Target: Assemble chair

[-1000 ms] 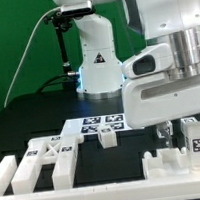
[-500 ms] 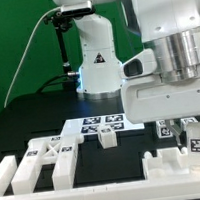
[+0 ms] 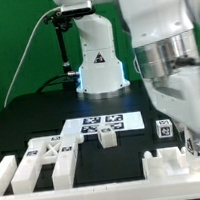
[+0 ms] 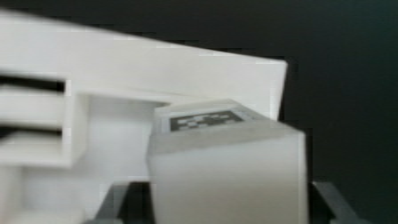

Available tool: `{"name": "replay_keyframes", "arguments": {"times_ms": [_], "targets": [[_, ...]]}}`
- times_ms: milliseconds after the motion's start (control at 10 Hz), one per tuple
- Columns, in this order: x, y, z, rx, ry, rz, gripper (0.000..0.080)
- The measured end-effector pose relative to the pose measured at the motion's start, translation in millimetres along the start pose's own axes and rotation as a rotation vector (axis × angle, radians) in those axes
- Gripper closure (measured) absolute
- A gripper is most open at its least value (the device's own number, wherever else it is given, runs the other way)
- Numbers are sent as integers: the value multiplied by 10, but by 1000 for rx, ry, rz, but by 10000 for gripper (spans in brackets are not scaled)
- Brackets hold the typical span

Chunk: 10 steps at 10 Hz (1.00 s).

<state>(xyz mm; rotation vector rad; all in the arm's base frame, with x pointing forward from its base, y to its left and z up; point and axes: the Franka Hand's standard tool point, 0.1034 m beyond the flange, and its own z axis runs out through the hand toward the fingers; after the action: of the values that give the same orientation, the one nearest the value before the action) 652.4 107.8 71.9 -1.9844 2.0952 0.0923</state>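
Observation:
My gripper (image 3: 199,140) is down at the front of the exterior view's right. It is shut on an upright white chair bar (image 4: 224,165) with a black-and-white tag on its end face. In the wrist view, a dark finger (image 4: 128,203) flanks the bar on one side and a second finger presses its other side. The bar stands over a white blocky chair piece (image 3: 168,167), seen up close as a broad white slotted panel (image 4: 169,70). Another tagged white cube (image 3: 164,130) sits just beside the gripper, apart from it.
The marker board (image 3: 100,121) lies at mid-table with a small white tagged block (image 3: 108,138) in front of it. Several tagged white chair parts (image 3: 46,154) are grouped at the front of the exterior view's left. The robot base (image 3: 96,63) stands behind.
The jaws have closed from wide open onto the upright tagged bar. The wrist has turned, uncovering the tagged cube.

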Motion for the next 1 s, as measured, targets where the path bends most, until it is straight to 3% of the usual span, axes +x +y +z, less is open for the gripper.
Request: {"name": "replay_keyframes", "arguments": {"times_ms": [300,400,500,600,700,1000], "targets": [[-28,9,5,1,-20,84,498],[-36,12,8,0,-18,52,422],[-72,15,9,-3,-2,-200,422],[-111,15,2,-6,0,-418,243],[-127,15,-7,-8,3,-590,179],[-123,20,3,-14,9,-864,151]]}}
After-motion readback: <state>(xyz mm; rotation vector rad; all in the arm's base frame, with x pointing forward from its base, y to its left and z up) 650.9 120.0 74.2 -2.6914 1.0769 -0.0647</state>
